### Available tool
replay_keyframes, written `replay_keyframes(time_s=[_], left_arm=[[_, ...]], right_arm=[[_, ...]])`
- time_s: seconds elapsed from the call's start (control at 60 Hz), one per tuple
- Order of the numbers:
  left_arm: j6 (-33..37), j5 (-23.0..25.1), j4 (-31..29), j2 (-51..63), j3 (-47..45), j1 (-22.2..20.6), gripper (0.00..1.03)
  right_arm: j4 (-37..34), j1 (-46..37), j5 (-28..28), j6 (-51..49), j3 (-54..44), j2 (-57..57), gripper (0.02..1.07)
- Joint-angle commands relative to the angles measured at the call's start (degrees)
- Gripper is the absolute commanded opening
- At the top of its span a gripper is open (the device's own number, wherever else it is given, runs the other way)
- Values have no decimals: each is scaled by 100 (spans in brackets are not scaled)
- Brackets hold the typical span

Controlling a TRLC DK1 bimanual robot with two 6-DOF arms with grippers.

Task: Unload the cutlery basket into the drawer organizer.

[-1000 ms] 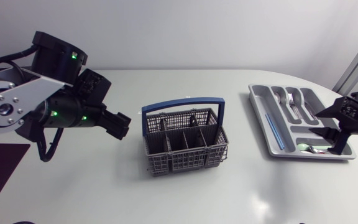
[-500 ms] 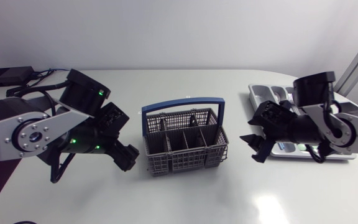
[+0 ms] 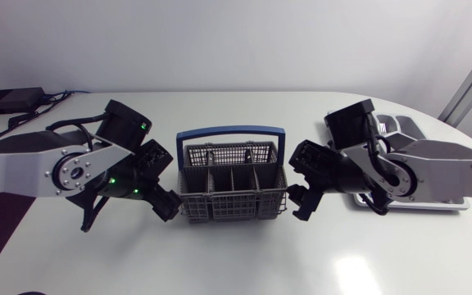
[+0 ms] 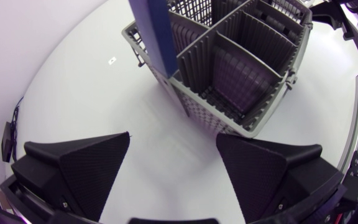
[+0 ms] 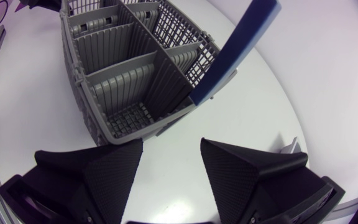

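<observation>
Both arms close in on the cutlery basket (image 3: 234, 192) now. The left arm drops down from higher up and well clear of the basket, so the left gripper (image 3: 164, 206) ends up just beside the basket's left end. The right gripper (image 3: 301, 205) travels way more. A second ago it's far off past the basket's right end, over the drawer organizer (image 3: 406, 124). Now it sits just beside that right end, and its arm covers most of the organizer. The basket itself scoots a bit toward the left arm and squares up, no longer skewed.
</observation>
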Motion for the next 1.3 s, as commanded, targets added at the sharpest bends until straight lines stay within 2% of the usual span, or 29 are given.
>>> replay_keyframes(time_s=[0.0,0.217,0.7,1.117,1.283], left_arm=[[206,41,153,202,241,194,98],[382,181,171,369,382,510,98],[373,181,197,501,435,449,98],[373,181,338,563,452,528,98],[417,181,338,510,426,782,98]], right_arm=[[61,201,1,251,250,194,71],[105,289,124,391,540,633,70],[114,219,344,418,944,1020,70],[114,237,467,444,698,923,70],[96,245,520,444,548,791,75]])
